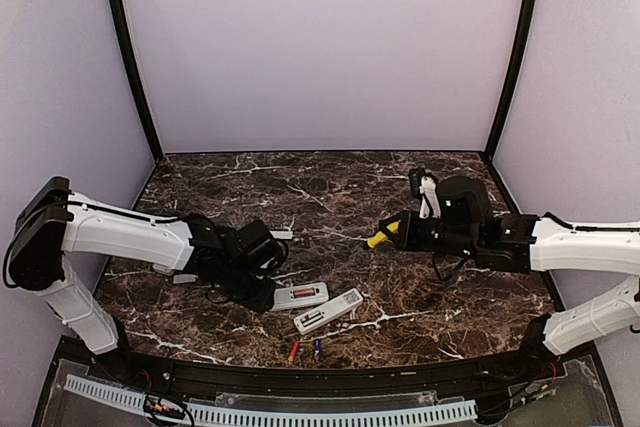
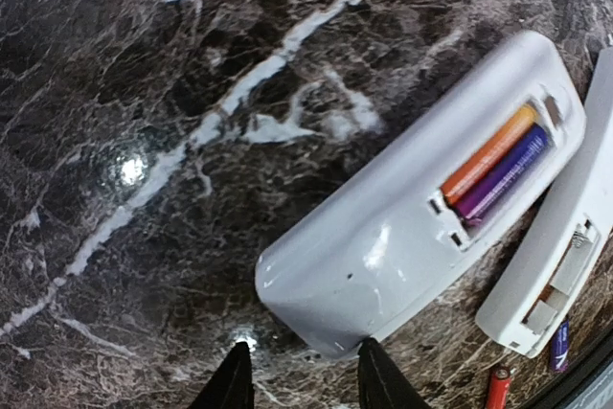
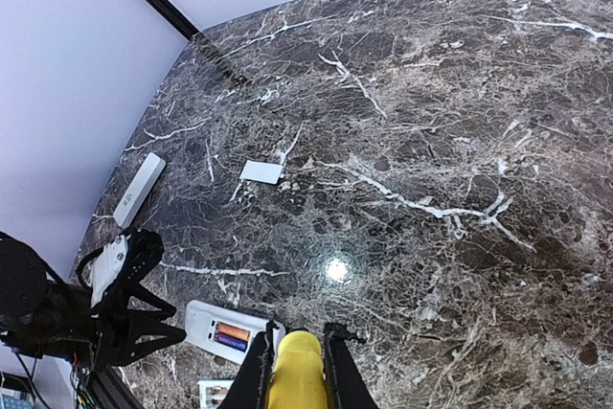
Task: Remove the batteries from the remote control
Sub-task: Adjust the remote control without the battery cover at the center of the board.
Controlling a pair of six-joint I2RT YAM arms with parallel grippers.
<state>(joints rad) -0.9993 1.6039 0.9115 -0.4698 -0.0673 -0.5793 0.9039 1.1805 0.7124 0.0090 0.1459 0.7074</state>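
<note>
Just past the arms' bases, a slotted white strip (image 1: pixel 270 412) along the front, then the black lip of the table (image 1: pixel 450 297). Top of dark brown marble, glossy, threaded with white veins, small bright spots of lamp glare.

Closest on it, two cells lying side by side but apart: loose red battery (image 1: pixel 293 351) and loose blue battery (image 1: pixel 317 349).

Next back, two white remotes, backs up, covers off, at a shallow angle to each other. Right-hand remote (image 1: pixel 328 311) with its open bay bare. Left-hand remote (image 1: pixel 300 296) with an orange battery (image 2: pixel 488 155) and a purple battery (image 2: pixel 505 177) seated in its bay, touching along their length.

Left gripper (image 2: pixel 305 385) low at that remote's left end, fingers parted a little, only marble between the tips, the remote's rounded end just ahead of them and not gripped.

Farther back and to the right, right gripper (image 3: pixel 298 361) clamped on the handle of a yellow-handled screwdriver (image 1: pixel 381 237), aimed leftward over mid-table. Shaft not visible.

Beyond the left arm, a small white cover plate (image 3: pixel 261 171) flat on the marble. Close to the left wall, a longer white cover (image 3: pixel 139 189), also flat.

Farthest, a plain pale back wall (image 1: pixel 320 47), matching walls left and right, and a slim black post (image 1: pixel 130 57) rising in each rear corner.
</note>
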